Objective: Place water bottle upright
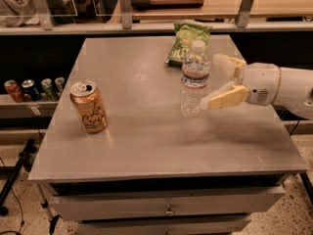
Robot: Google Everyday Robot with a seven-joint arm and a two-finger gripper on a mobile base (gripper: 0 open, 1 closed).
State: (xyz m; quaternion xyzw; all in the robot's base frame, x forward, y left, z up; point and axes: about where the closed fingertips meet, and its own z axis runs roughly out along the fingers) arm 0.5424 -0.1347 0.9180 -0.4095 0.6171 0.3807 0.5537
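The water bottle [194,77], clear ribbed plastic with a white cap and a red-white-blue label band, stands upright on the grey table [146,146], right of centre. My gripper [214,82] reaches in from the right at bottle height and is open. One cream finger [226,63] is just right of the bottle and the other finger [224,98] is lower, near its base. The fingertips sit just at the bottle's right edge and do not squeeze it.
An orange-gold drink can [88,106] stands upright at the left of the table. A green chip bag [188,42] lies just behind the bottle. Several cans [34,88] stand on a low shelf to the left. A railing [146,28] runs behind the table.
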